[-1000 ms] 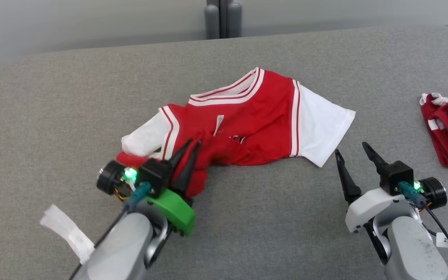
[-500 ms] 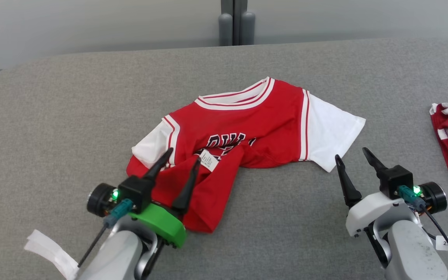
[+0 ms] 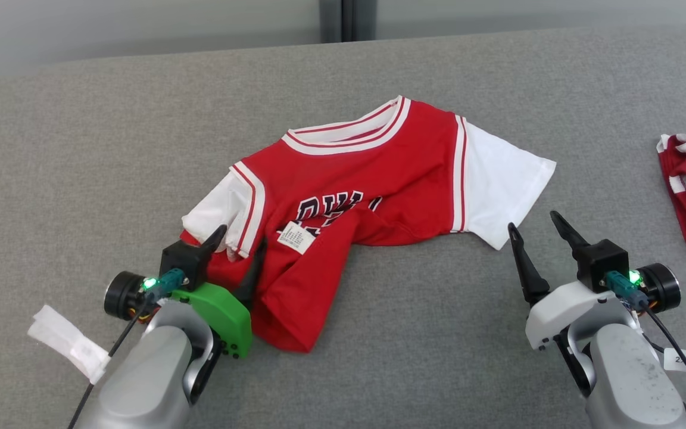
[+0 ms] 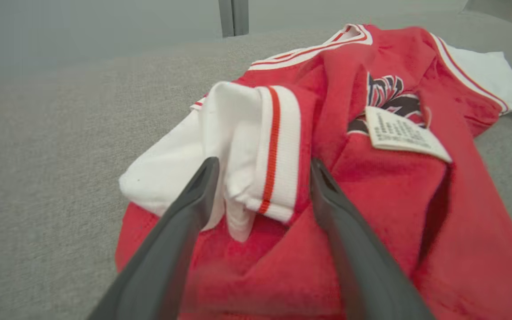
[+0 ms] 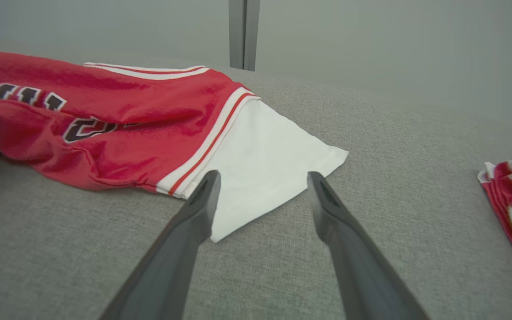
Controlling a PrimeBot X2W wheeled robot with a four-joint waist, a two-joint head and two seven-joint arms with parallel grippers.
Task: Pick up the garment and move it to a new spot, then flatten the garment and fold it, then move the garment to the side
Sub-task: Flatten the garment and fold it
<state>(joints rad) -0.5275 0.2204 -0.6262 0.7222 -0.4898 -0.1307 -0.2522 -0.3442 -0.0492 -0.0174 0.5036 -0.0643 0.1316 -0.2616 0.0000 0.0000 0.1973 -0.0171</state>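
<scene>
Plainly, garment [image 4: 371, 209] between spread left fingers [image 4: 180, 222]

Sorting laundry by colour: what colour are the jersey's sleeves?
The sleeves are white, edged with red-striped white trim; clearest in the right wrist view.

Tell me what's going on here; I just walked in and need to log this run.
A two-armed robot is working on a red and white jersey lying crumpled on the grey table, not yet flat. Its left end effector is open, fingers either side of the bunched white sleeve. The right end effector is open too, poised by the other sleeve's corner. Neither holds cloth.
</scene>
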